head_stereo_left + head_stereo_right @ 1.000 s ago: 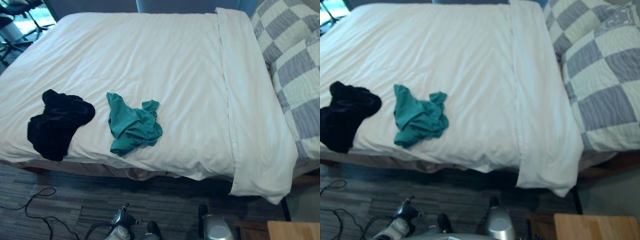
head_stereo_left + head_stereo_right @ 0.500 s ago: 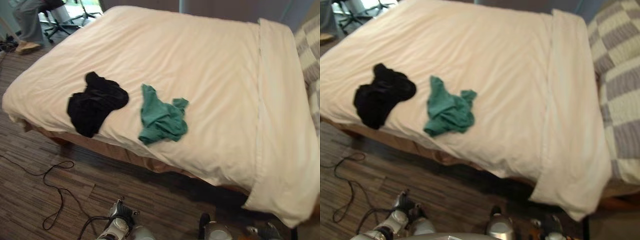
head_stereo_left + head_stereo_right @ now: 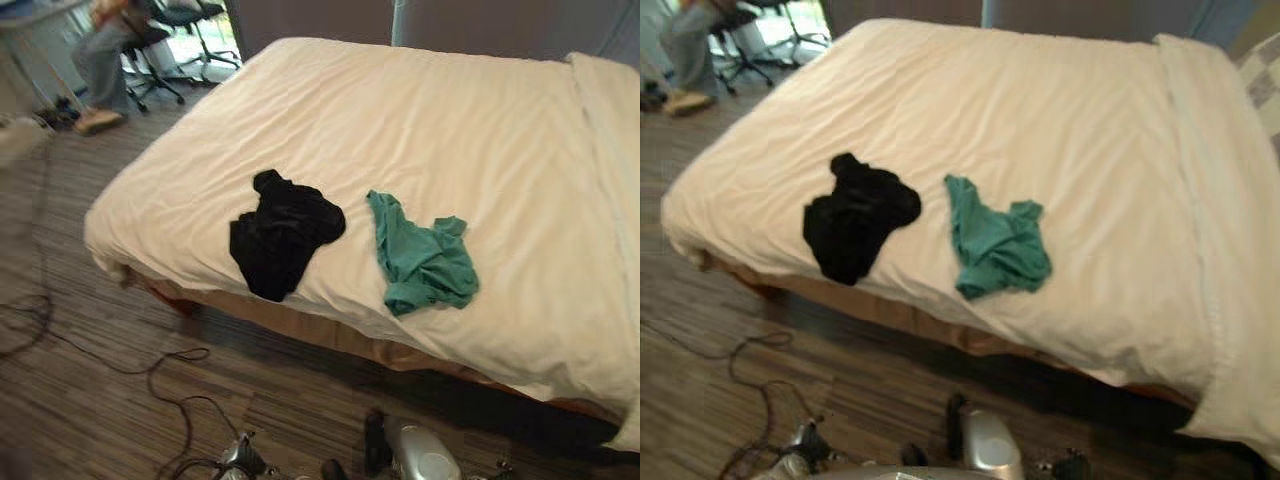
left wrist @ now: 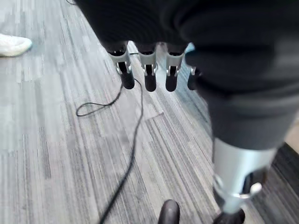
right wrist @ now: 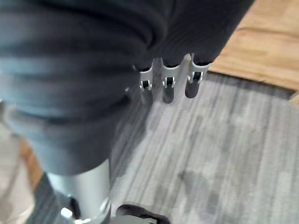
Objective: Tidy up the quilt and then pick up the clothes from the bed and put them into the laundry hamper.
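Quilt (image 3: 420,130): white, spread flat over the bed, lightly wrinkled, its near edge hanging over the bedside towards the floor; a folded-back band runs along the 3 o'clock side in the head views.
Black garment (image 3: 282,232): crumpled in a heap on the quilt near the bed's front edge, at about 9 o'clock from the green one — the two lie near each other without touching.
Green garment (image 3: 423,262): bunched on the quilt, near the front edge, at about 3 o'clock from the black heap; one end points up towards 12 o'clock.
Pillow (image 3: 1266,82): checked, grey and pale, just a corner showing at 2 o'clock past the folded band.
Floor (image 3: 90,380): striped grey-brown planks, running along the bed's near side from 6 to 9 o'clock.
Left hand (image 4: 147,70): hangs low over the floor, off the bed; its fingers (image 4: 150,82) point down, straight and loose, side by side, holding nothing.
Right hand (image 5: 168,81): also low over the floor, beside a light wooden surface (image 5: 275,51); its fingers (image 5: 167,91) hang straight and relaxed, with nothing in them.
Person (image 3: 100,55): seated on an office chair (image 3: 165,25) at 10 o'clock, beyond the far corner of the bed — legs and a light shoe show.
White shoe (image 4: 14,45): on the floor, seen past the left hand.
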Motion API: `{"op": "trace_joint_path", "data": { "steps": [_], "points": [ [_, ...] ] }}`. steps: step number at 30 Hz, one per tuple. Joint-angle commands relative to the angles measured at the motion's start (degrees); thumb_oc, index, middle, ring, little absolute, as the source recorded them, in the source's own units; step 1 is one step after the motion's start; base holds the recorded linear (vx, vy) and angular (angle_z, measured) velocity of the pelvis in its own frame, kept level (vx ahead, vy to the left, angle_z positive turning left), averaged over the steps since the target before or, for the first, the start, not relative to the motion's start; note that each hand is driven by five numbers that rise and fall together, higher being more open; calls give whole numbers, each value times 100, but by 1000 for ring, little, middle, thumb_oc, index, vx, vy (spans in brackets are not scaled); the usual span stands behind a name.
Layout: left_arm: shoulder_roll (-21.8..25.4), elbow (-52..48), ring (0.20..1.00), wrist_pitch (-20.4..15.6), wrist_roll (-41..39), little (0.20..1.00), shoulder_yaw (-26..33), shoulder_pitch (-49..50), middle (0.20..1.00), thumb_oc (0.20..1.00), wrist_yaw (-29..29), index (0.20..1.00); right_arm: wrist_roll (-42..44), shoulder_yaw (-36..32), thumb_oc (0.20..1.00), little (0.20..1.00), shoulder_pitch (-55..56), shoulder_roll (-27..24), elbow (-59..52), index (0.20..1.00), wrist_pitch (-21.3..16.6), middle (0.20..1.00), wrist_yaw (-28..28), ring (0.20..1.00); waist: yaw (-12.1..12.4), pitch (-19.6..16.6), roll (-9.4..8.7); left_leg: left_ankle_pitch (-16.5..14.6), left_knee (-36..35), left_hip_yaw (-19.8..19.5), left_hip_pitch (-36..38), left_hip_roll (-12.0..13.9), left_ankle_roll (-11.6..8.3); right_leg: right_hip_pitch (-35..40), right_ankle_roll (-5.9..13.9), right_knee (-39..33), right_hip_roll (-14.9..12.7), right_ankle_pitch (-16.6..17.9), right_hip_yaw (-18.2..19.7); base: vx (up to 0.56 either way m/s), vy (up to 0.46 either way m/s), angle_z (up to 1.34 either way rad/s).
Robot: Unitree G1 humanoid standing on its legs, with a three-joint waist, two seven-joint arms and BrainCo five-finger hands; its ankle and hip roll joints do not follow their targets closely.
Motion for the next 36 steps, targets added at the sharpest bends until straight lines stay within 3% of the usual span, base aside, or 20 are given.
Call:
{"op": "trace_joint_path", "data": {
  "steps": [1, 4, 6, 7, 8, 9, 12, 15, 16, 17, 18, 20, 21, 24, 28, 29, 32, 34, 35, 36],
  "points": [
    [149, -405, 1000, -129, -242, 1000, 117, -570, 1000, 1000, 148, 1000, -214, 447, 1000, 1000, -276, -307, -133, 1000, 9, 1000, -92, 1000, 37, 537, -190, 695, 2988, -232, -852, 1207, -819, 1140, 372, -1942, -70, 491, 80, 75, 207, -80],
    [64, -638, 1000, -234, -344, 1000, -57, -801, 1000, 1000, 229, 1000, -140, 397, 1000, 1000, -510, -349, -248, 1000, -5, 1000, -170, 1000, 4, 613, -129, 562, 2630, -240, -1126, 1434, -687, 1266, 543, -2173, -286, 542, 332, 145, 436, -35],
    [-14, -811, 1000, -300, -299, 1000, -206, -900, 1000, 1000, 185, 1000, -70, 343, 1000, 1000, -629, -333, -430, 1000, -51, 1000, -179, 1000, -117, 422, 123, 407, 269, -397, -776, 1488, -478, 1128, 913, -2252, -563, 610, 660, 234, 758, -48],
    [-9, -767, 1000, -310, -296, 1000, -213, -908, 1000, 1000, 192, 1000, -45, 326, 1000, 1000, -611, -322, -512, 1000, -68, 1000, -179, 1000, -130, 347, 190, 584, -500, -575, -595, 1548, -503, 1080, 1042, -2267, -670, 642, 849, 164, 477, -46],
    [-11, -765, 1000, -311, -296, 1000, -215, -907, 1000, 1000, 193, 1000, -45, 325, 1000, 1000, -608, -324, -515, 1000, -66, 1000, -178, 1000, -120, 350, 184, 603, -542, -558, -562, 1534, -501, 1085, 1045, -2264, -678, 639, 859, 248, 677, -47],
    [3, -704, 1000, -328, -287, 1000, -262, -909, 1000, 1000, 260, 1000, -22, 340, 1000, 1000, -562, -331, -629, 1000, -112, 1000, -205, 1000, -39, 258, 241, 837, -1058, -1365, -508, 1712, -572, 1003, 1158, -2257, -829, 653, 1259, 157, 431, -42],
    [-100, -538, 1000, -342, -173, 1000, -407, -946, 1000, 1000, 211, 1000, -125, 312, 1000, 1000, -526, -281, -605, 1000, -119, 1000, -197, 1000, -93, 132, 259, 630, -1061, -1710, -394, 1674, -634, 994, 1316, -2193, -1009, 734, 1456, 222, 571, -104],
    [-4, -572, 1000, -268, 18, 1000, -500, -1047, 1000, 1000, 166, 1000, -434, 446, 1000, 1000, -530, -137, -737, 1000, -28, 1000, -141, 1000, -65, 52, 31, 372, -1109, -1356, -171, 1301, -464, 766, 1605, -2025, -1337, 1270, 1624, 163, 554, -89],
    [141, -666, 1000, -266, 117, 1000, -500, -1125, 1000, 1000, 177, 1000, -519, 622, 1000, 1000, -618, -69, -945, 1000, -34, 1000, -88, 1000, 40, 119, -37, 249, -1145, -927, 49, 1202, -361, 500, 1590, -1899, -1477, 1501, 1111, -35, 352, -87],
    [143, -666, 1000, -266, 117, 1000, -499, -1126, 1000, 1000, 176, 1000, -519, 622, 1000, 1000, -619, -67, -947, 1000, -33, 1000, -88, 1000, 45, 107, -43, 260, -1149, -921, 34, 1196, -359, 481, 1589, -1904, -1480, 1514, 1119, -73, 538, -172],
    [245, -778, 1000, -281, 109, 1000, -433, -1116, 1000, 1000, 205, 1000, -618, 803, 1000, 1000, -662, -23, -1127, 1000, -84, 1000, -68, 1000, 156, 164, -11, 145, -1057, -640, 103, 1105, -214, 470, 1426, -1580, -1489, 1244, 234, -61, 341, -162],
    [258, -758, 1000, -273, 83, 1000, -399, -1069, 1000, 1000, 199, 1000, -625, 827, 1000, 1000, -645, 0, -1110, 1000, -78, 1000, -46, 1000, 136, 179, -24, 143, -1071, -591, 137, 1063, -169, 448, 1404, -1332, -1372, 1152, 237, -59, 305, -132],
    [264, -664, 1000, -221, 39, 1000, -276, -1002, 1000, 1000, 180, 1000, -514, 776, 1000, 1000, -613, 24, -1055, 1000, -63, 1000, -20, 1000, 60, 207, -7, 225, -1091, -633, 135, 951, -64, 376, 1425, -924, -742, 918, 830, -44, 195, -71],
    [260, -550, 1000, -205, 13, 1000, -190, -860, 1000, 1000, 144, 1000, -312, 614, 1000, 1000, -507, 6, -995, 1000, -59, 1000, -29, 1000, 131, 144, -21, 194, -1136, -683, 179, 797, 13, 769, 1294, -1108, -597, 704, 914, -20, 155, -5],
    [259, -210, 1000, -178, -419, 1000, 468, -502, 1000, 1000, 269, 1000, 18, 210, 1000, 1000, -470, -46, -652, 1000, -37, 1000, -163, 1000, 304, -98, -8, 262, -1243, -625, 147, 746, -18, 1199, 1306, -2020, -758, 890, 867, 10, -21, 18],
    [358, -150, 1000, -258, -1291, 1000, 1299, -126, 1000, 1000, 509, 1000, 352, -278, 1000, 1000, -379, -279, -789, 1000, -114, 1000, -396, 1000, 386, -165, -18, 398, -1427, -618, 235, 730, -68, 1439, 1324, -2264, -839, 959, 720, 38, -22, -10],
    [650, -422, 1000, -404, -1692, 1000, 1905, 136, 1000, 1000, 676, 1000, 253, -647, 1000, 1000, -116, -656, -1568, 1000, -161, 1000, -499, 1000, 384, -165, -23, 480, -1582, -650, 290, 714, -112, 1540, 1373, -2412, -865, 1018, 610, 25, -16, 17],
    [1270, -1531, 1000, -816, -1692, 1000, 2511, 436, 1000, 1000, 890, 1000, -461, -1052, 1000, 1000, 632, -1288, -3149, 1000, -458, 1000, -513, 1000, 339, -141, -35, 486, -1651, -633, 377, 723, -172, 1685, 1447, -2490, -921, 1036, 463, 38, -12, 22],
    [1270, -1540, 1000, -811, -1690, 1000, 2513, 443, 1000, 1000, 890, 1000, -464, -1054, 1000, 1000, 640, -1285, -3160, 1000, -452, 1000, -511, 1000, 339, -156, -35, 503, -1658, -633, 360, 723, -172, 1668, 1442, -2497, -919, 1051, 464, -7, -30, 18],
    [1727, -2571, 1000, -1129, -1561, 1000, 2723, 391, 1000, 1000, 1087, 1000, -996, -1215, 1000, 1000, 814, -1694, -3856, 1000, -694, 1000, -626, 1000, 321, -85, -39, 507, -1640, -667, 327, 735, -197, 1610, 1484, -2429, -946, 1032, 430, -59, -28, 23]
  ]
}}
